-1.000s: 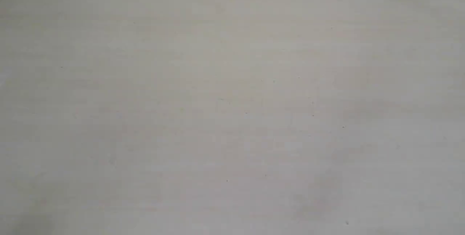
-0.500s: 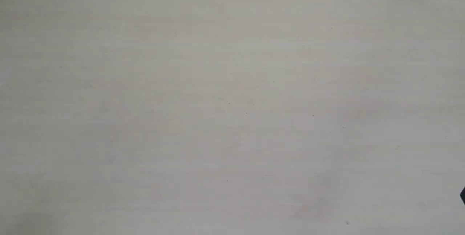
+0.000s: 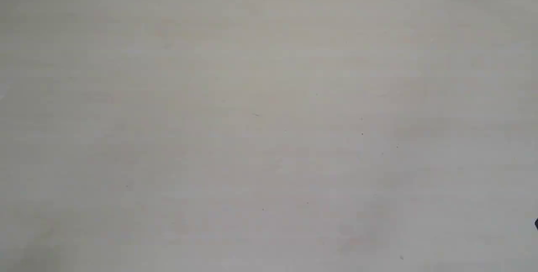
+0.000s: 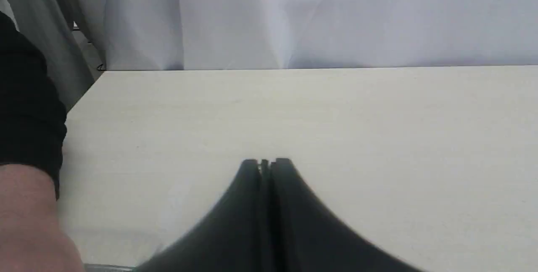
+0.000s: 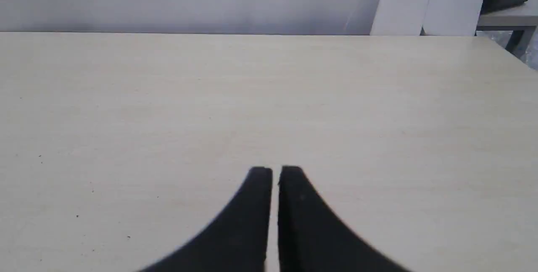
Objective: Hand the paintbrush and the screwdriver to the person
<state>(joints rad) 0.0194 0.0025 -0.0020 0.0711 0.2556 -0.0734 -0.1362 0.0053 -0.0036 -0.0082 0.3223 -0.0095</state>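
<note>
Left claw (image 4: 265, 163) is pinched fully closed with nothing in it. Right claw (image 5: 275, 170) is pretty much the same, just a hairline slit between its two black fingers and nothing gripped. Both hover over the pale wood-look tabletop (image 3: 269, 95), which fills nearly the whole exterior view. Behind its far edge hangs a pale grey curtain (image 4: 336, 15). In the left wrist view the person's wrist (image 4: 25, 221) shows at the frame's edge, blurry bare skin running into a black sleeve (image 4: 25, 108), close to the left claw. Right beside it is a thin silver strip (image 4: 109, 268), too cropped to say what it is. Can't tell where the paintbrush or the screwdriver is, so no call on which way either points or how its long axis lies. Tiny dark speck (image 3: 536, 223) sits at the exterior view's right edge, no idea what it is.
</note>
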